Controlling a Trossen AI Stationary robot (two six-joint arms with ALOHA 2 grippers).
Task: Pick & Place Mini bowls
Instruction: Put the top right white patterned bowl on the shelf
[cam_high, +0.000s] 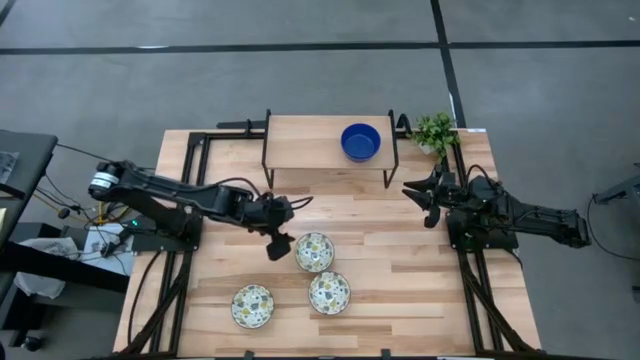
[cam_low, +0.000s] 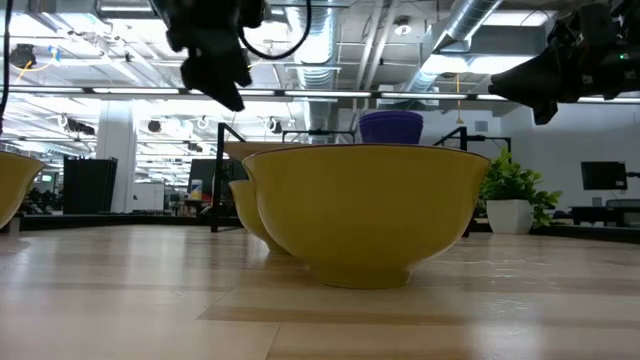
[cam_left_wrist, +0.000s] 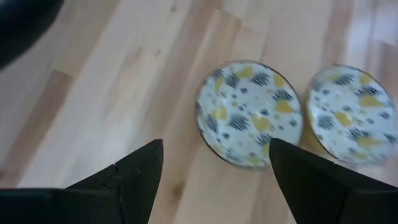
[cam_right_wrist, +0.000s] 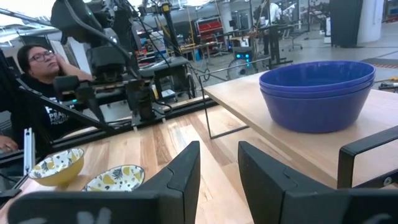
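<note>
Three white mini bowls with a speckled pattern inside sit upright on the wooden table: one (cam_high: 314, 252) beside my left gripper, one (cam_high: 329, 293) nearer the front, one (cam_high: 253, 306) at the front left. Their outsides show yellow in the low view (cam_low: 365, 210). A stack of blue mini bowls (cam_high: 361, 141) stands on the raised shelf (cam_high: 310, 140) at the back. My left gripper (cam_high: 278, 243) hangs open above the table just left of the nearest patterned bowl (cam_left_wrist: 250, 114), slanting down, touching nothing. My right gripper (cam_high: 420, 203) waits open and level at the right, holding nothing (cam_right_wrist: 217, 168).
A small green plant (cam_high: 435, 130) in a white pot stands at the back right corner beside the shelf. The shelf's black legs (cam_high: 268, 165) stand on the table. A person (cam_right_wrist: 37, 74) sits beyond the table's left side. Bare wood lies along the table's right half.
</note>
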